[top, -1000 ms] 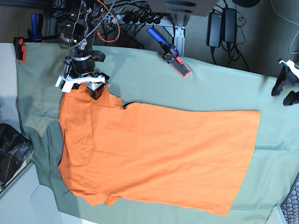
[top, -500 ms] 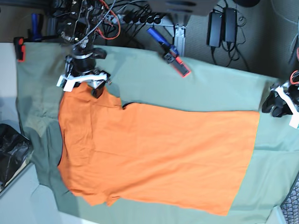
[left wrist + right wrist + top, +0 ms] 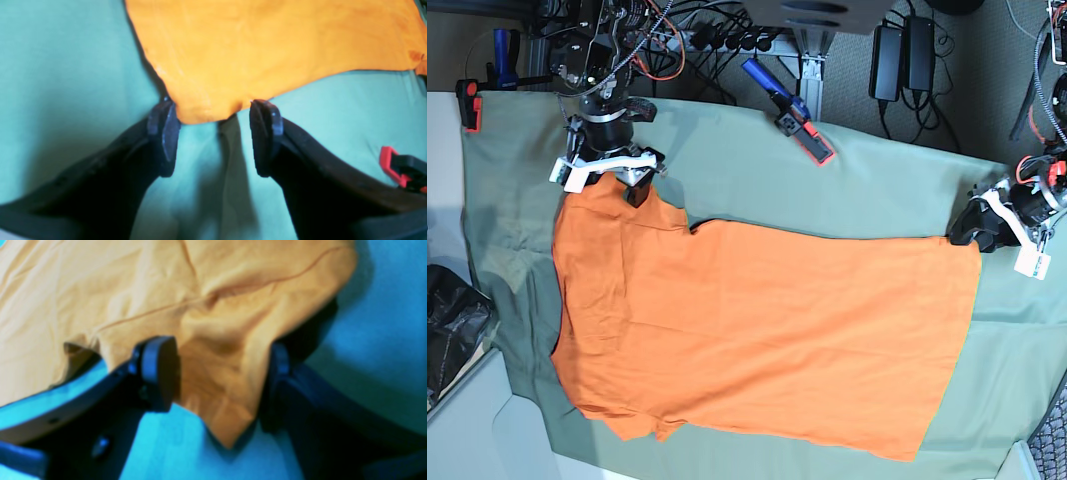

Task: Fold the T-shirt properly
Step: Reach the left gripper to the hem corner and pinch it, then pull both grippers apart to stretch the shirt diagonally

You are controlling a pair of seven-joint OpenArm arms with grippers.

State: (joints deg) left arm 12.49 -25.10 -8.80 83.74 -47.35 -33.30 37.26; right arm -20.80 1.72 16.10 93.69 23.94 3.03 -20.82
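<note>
The orange T-shirt [image 3: 757, 330] lies spread flat on the green sheet, its collar end at the left of the base view and its hem at the right. At the upper sleeve my right gripper [image 3: 605, 185] stands open. In the right wrist view the sleeve corner [image 3: 227, 420] lies between the open jaws of the right gripper [image 3: 218, 380]. My left gripper [image 3: 975, 232] is open at the hem's far corner. In the left wrist view that corner [image 3: 203, 113] reaches just between the tips of the left gripper [image 3: 213, 133].
The sage-green sheet [image 3: 877, 180] covers the table. A blue and red clamp [image 3: 795, 122] pins its far edge and a red clamp [image 3: 469, 103] its left corner. A black bag [image 3: 452, 320] sits off the left edge. Cables and power bricks [image 3: 902, 55] lie behind.
My left arm has come in from the right edge to the shirt's hem corner. The right gripper has stayed at the sleeve, open, shifting only slightly.
</note>
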